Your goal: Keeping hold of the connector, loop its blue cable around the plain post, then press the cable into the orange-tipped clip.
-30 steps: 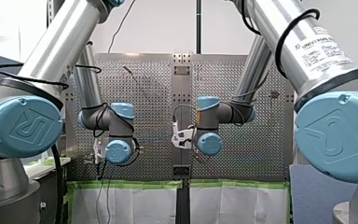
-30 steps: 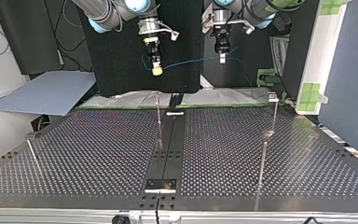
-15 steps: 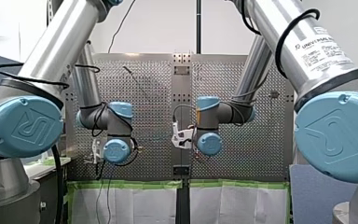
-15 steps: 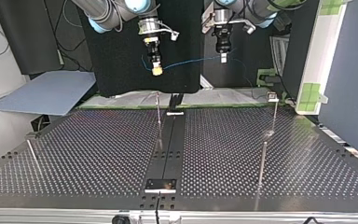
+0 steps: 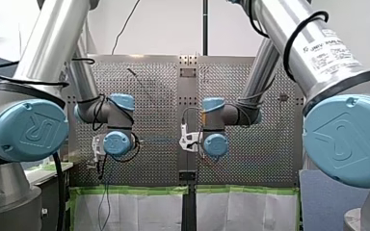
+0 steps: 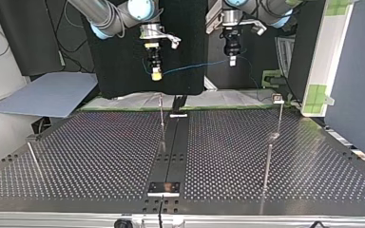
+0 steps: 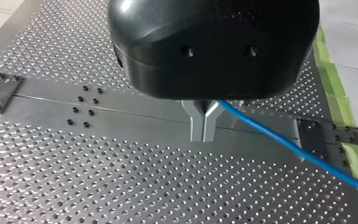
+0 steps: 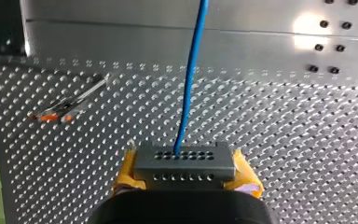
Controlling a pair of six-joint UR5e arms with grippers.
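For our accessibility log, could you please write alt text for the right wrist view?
My right arm's yellow-padded fingers clamp a grey metal connector block; its thin blue cable runs ahead across the upright perforated metal panel, past an orange-tipped clip mounted to one side.

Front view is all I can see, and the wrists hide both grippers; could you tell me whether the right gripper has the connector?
Observer: Yes. The right wrist view shows the right gripper shut on the grey connector.
Operator: Thank you. Where does the cable run from there?
Observer: In the top view the blue cable spans the air, well clear of the panel, across to the left gripper.
Operator: Is the left gripper holding it?
Observer: It looks so. In the left wrist view its metal fingers are together, and the cable comes out from between them.
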